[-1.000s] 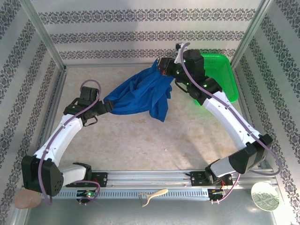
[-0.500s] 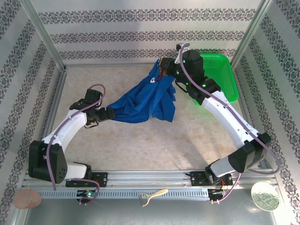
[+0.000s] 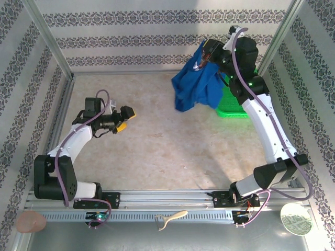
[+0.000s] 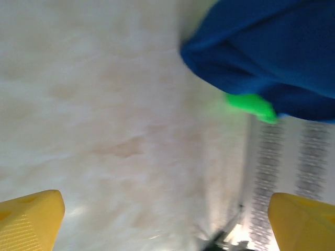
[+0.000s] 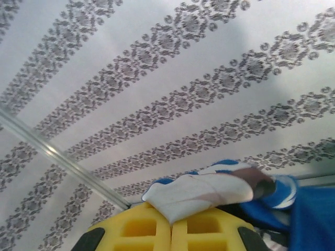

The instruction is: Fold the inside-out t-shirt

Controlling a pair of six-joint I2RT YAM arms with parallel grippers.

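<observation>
Top external: t-shirt point(image 3: 196, 89) seemingly aloft, rearward

Right gripper point(image 3: 203, 58) high (jaws clamped); left gripper point(image 3: 125, 113) low, spread wide.

Bright, even light, faint soft shadows, left wrist view blurred, t-shirt point(image 4: 272, 47) smeared

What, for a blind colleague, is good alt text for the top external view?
The right gripper, shut on the blue t-shirt, holds it dangling at the far right of the table, before a green basket. The left gripper hangs open and empty at left.
</observation>
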